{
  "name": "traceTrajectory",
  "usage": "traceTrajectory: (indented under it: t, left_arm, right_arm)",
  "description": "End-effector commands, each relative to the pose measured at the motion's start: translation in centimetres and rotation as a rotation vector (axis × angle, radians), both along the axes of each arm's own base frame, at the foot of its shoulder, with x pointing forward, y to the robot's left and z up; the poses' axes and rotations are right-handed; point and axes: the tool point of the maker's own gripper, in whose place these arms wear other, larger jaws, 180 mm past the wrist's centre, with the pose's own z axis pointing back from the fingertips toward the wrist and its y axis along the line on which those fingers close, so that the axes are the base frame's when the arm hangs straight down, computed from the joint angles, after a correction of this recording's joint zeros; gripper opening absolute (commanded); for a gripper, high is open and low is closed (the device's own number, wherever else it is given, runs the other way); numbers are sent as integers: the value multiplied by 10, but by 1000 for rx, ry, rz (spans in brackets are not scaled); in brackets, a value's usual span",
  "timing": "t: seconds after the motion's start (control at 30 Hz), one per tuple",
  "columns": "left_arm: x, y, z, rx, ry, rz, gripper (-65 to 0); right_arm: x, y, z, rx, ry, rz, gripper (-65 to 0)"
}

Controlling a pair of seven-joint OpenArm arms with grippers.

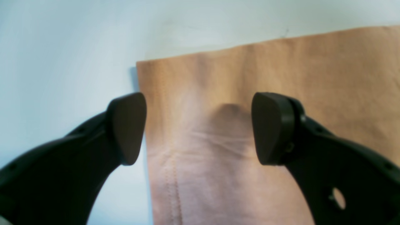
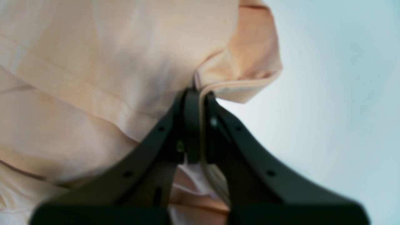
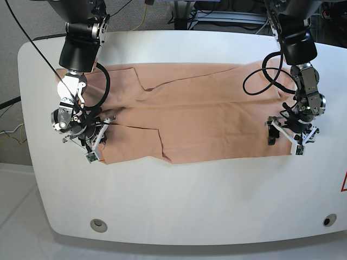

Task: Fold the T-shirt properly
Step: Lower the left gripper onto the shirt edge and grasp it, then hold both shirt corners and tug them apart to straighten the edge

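Note:
The peach T-shirt (image 3: 195,116) lies spread wide across the white table (image 3: 190,206), wrinkled, with a flap folded over at its front left. My right gripper (image 3: 93,151), on the base view's left, is shut on the shirt's front left edge. In the right wrist view its jaws (image 2: 197,93) pinch a hemmed fold of the shirt (image 2: 93,62). My left gripper (image 3: 284,142) is open at the shirt's front right corner. In the left wrist view it (image 1: 200,129) straddles the shirt's corner (image 1: 225,162), one finger (image 1: 128,128) over bare table, the other (image 1: 272,128) over fabric.
Bare table lies on the left and right of the shirt. Two small round holes sit near the front corners (image 3: 97,223) (image 3: 327,220). Black cables (image 3: 260,76) hang from both arms above the shirt. Clutter and wires lie beyond the far edge.

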Motion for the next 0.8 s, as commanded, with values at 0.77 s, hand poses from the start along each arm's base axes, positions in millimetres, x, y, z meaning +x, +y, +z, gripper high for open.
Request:
traceTrajectory:
  t: [0.77]
  left_arm:
    - [0,-22,-19,-28,29,-12,-148]
  right_arm:
    - [0,-7,20,-37,-49,0,-650]
